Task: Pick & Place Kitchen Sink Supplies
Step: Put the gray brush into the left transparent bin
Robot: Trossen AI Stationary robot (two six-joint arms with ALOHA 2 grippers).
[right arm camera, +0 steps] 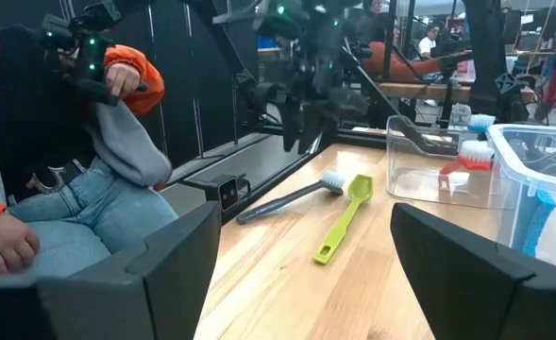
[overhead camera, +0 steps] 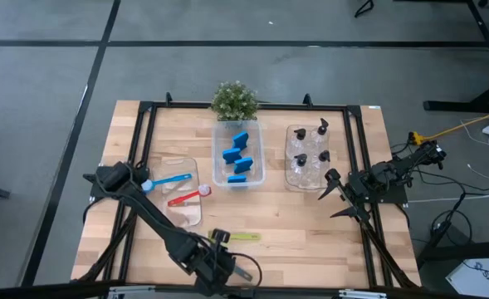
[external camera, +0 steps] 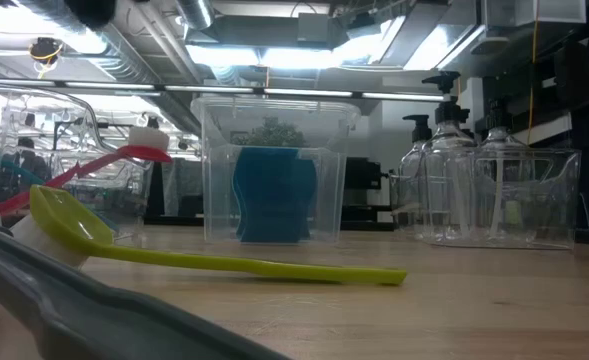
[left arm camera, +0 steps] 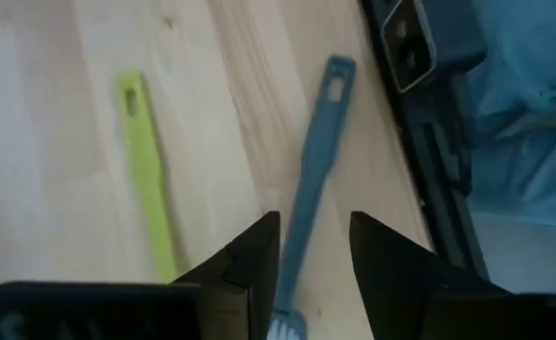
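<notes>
Reaching for grey brush (left arm camera: 308, 179) on worktop (overhead camera: 302, 232), just beside yellow-green brush (overhead camera: 244, 237): left gripper (left arm camera: 312, 247) narrow, above handle, not yet gripping. Next: close, lift to brush bin (overhead camera: 183, 193). Right gripper (overhead camera: 336, 196) wide, idle far from the yellow-green brush.

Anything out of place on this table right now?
Two brushes lie loose on the wood near the front edge, outside any bin: the yellow-green brush and the grey brush beside it, below the left gripper's fingers.

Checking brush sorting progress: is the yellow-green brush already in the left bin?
No, the yellow-green brush lies on the bare table, outside the left bin.
</notes>
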